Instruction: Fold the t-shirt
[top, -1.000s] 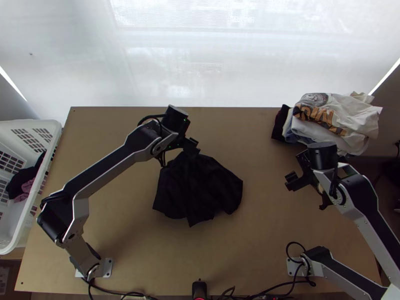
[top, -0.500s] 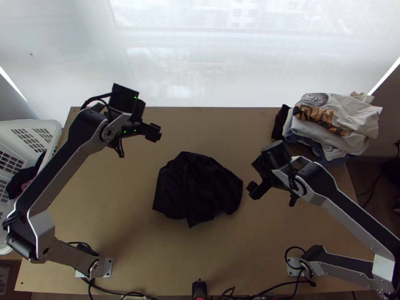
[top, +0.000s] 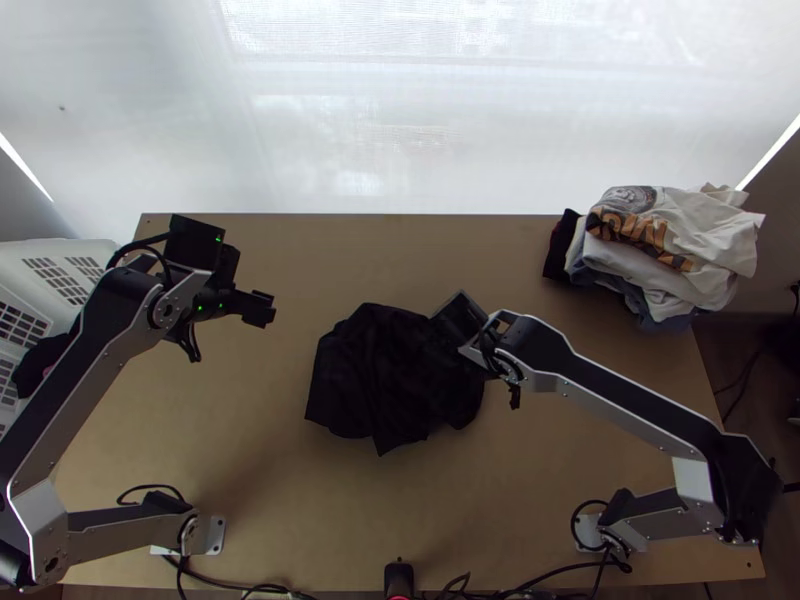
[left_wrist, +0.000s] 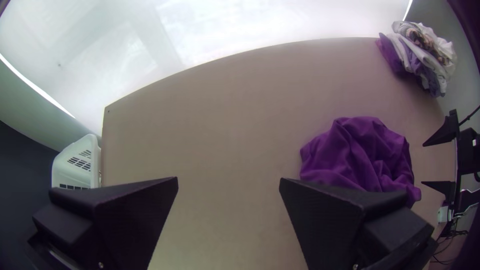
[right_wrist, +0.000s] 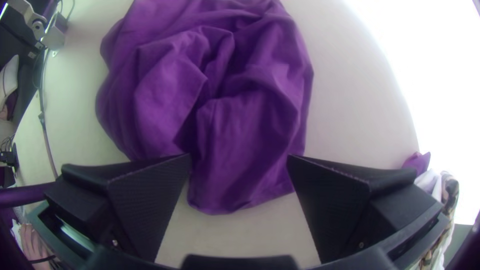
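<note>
The t-shirt (top: 370, 385) lies in a bunched heap near the middle of the wooden tabletop (top: 560, 480). It has many uneven folds, and one corner of it points toward the near edge of the tabletop.

The right tool (top: 438, 345) is above the right part of the t-shirt. Its two fingers (right_wrist: 345, 210) stand wide apart, as the right wrist view shows, and the cloth is seen between them and also beyond them. Nothing is gripped by it. In the top view the dark tool is over dark cloth, so it is difficult to say if the fingers touch the t-shirt.

The left tool (top: 258, 308) is over the left part of the tabletop, well apart from the t-shirt. Its fingers are also wide apart, and they hold nothing.

At the far right corner there is a pile of clothes (top: 650, 245), stacked in layers, with a white printed garment on the top. Beside the left edge of the tabletop stands a white basket (top: 75, 252) with openings in its walls, and some dark cloth (top: 35, 362) is inside it. The left arm (top: 65, 400) passes above a part of this basket.
</note>
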